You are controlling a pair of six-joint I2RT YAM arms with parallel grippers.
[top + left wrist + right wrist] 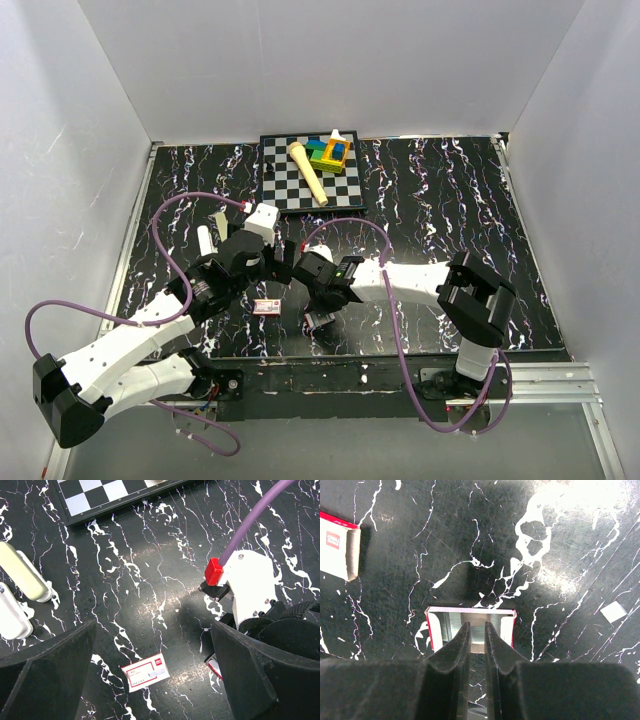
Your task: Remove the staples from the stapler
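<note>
I am looking into a white-walled booth (300,60) with a black, white-veined table (440,200) filling the floor of it. My two white arms reach in from the near edge, the left arm (120,350) and the right arm (410,280) meeting near the middle of the table. A chessboard (285,190) lies at the far edge, with a wooden pin (308,172) and a small stack of coloured blocks (328,152) on it. To the left of my left wrist I see two pale cream objects (25,572) side by side, which I cannot identify. The left gripper (152,630) hangs above the table with its jaws spread wide and nothing between them. Just below it on the table lies a small red-and-white box (145,672). The right gripper (477,627) points straight down, its jaws drawn to a narrow slit over a little red-sided tray (507,630) near the box. The staples (451,627) sit inside that tray as silvery metal, and a sliver of them shows pinched between the fingertips. A scrap of white paper (613,612) lies off to one side.
</note>
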